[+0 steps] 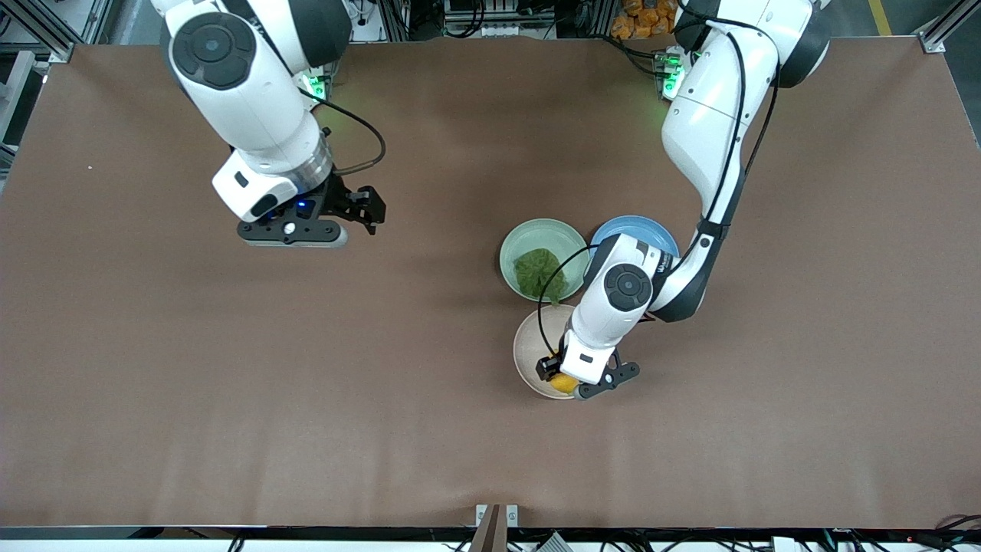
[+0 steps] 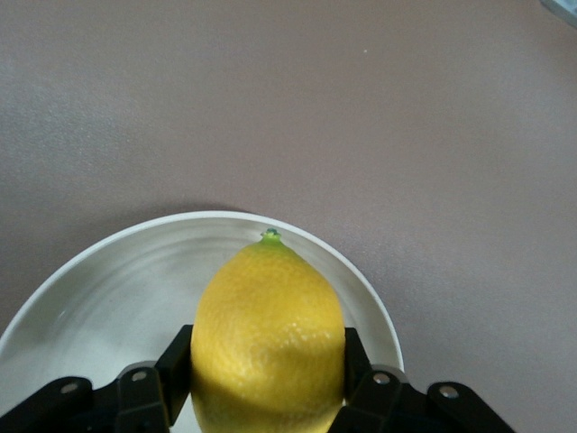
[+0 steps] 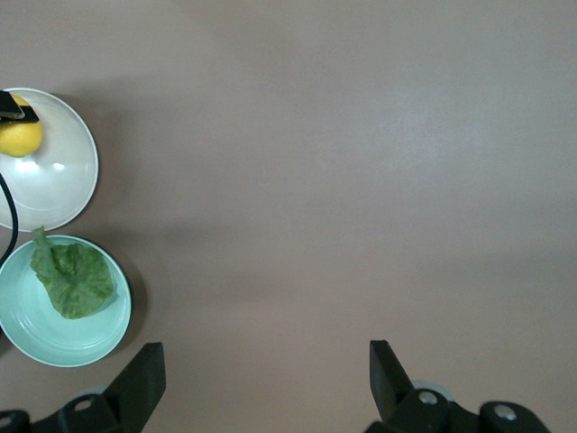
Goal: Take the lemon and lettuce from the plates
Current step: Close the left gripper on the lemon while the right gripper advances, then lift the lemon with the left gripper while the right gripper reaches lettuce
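The lemon (image 1: pixel 565 382) is at the rim of the beige-white plate (image 1: pixel 529 345) nearest the front camera. My left gripper (image 1: pixel 565 381) is down at that plate and shut on the lemon (image 2: pixel 269 334), one finger on each side, with the plate (image 2: pixel 108 289) under it. I cannot tell whether the lemon still rests on the plate. The lettuce (image 1: pixel 540 272) lies in the mint green plate (image 1: pixel 517 245), just farther from the camera and apart from both grippers. My right gripper (image 1: pixel 373 208) waits open and empty over bare table toward the right arm's end. Its wrist view shows the lettuce (image 3: pixel 74 281) and the lemon (image 3: pixel 18 137).
A blue plate (image 1: pixel 636 226) sits beside the mint plate toward the left arm's end, partly hidden by the left arm. The brown table (image 1: pixel 230 383) spreads wide around the three plates.
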Available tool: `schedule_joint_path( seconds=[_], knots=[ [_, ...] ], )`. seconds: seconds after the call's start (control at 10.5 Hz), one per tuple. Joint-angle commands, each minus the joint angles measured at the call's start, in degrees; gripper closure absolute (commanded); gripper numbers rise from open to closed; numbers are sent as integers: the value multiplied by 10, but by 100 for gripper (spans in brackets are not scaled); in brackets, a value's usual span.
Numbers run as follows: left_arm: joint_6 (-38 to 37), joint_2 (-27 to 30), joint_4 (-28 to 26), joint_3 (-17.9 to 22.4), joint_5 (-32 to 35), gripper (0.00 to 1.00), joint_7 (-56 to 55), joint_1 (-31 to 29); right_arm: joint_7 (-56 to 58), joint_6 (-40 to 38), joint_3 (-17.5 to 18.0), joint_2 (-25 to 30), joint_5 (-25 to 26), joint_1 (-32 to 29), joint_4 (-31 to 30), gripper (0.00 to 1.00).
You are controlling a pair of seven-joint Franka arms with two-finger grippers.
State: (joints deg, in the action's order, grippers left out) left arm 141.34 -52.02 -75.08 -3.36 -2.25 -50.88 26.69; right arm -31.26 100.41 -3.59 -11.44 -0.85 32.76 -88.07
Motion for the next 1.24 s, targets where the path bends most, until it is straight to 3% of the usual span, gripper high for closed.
schedule_joint_path(
  seconds=[0.0, 0.38, 0.67, 0.95, 1.14],
  knots=[
    [-67, 42, -7, 6, -4, 100, 5, -2, -11, 3, 5, -16, 1, 9, 11, 0],
    [-95, 107, -55, 6, -6, 100, -25, -7, -111, 66, 10, -63, -12, 79, 18, 0],
    [-85, 211, -185, 4, -4, 100, -18, -29, -201, 96, 9, -139, -7, 128, 83, 0],
    [-34, 307, -311, 3, -5, 100, -17, -41, -257, 136, -9, -188, -6, 180, 105, 0],
    [-31, 359, -370, 3, -5, 100, 3, -52, -331, 172, -6, -252, 1, 196, 148, 0]
  ],
)
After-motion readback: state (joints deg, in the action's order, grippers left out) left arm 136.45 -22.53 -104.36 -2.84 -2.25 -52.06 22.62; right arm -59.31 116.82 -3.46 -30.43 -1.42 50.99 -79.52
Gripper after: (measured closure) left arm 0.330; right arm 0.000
